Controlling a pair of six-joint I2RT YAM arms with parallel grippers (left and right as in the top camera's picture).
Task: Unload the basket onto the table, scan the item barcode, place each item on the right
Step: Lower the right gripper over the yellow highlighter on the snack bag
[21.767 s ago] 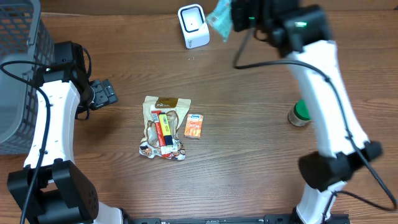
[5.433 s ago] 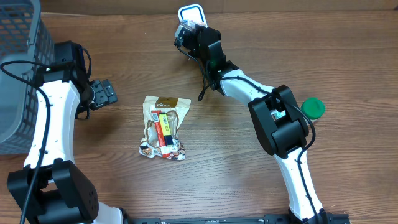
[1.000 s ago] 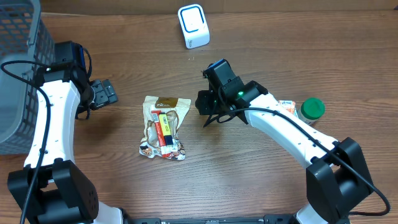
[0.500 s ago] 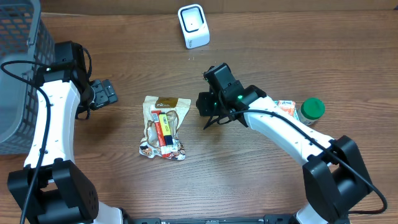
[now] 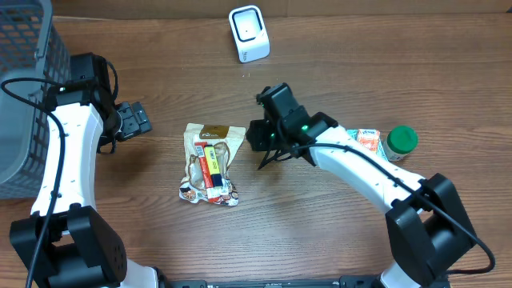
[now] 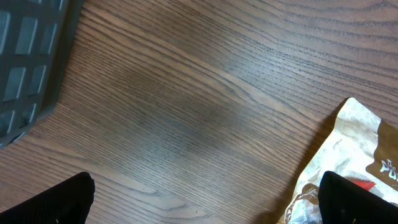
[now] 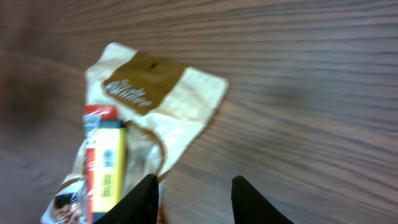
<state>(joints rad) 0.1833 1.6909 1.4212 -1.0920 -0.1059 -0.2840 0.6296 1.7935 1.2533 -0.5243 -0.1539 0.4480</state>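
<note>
The right pincer point(image 7: 194, 202) hangs half open and empty just beside the snack pouch point(image 7: 143, 112). The left pincer point(image 6: 208, 199) gapes wide over the tabletop point(image 6: 186, 93), gripping nothing

Shop checkout setup: barcode scanner point(image 5: 249, 33), basket point(image 5: 32, 72), snack bag point(image 5: 210, 162).

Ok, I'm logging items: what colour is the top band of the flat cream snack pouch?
Brown top band, clearest in the right wrist view.
</note>
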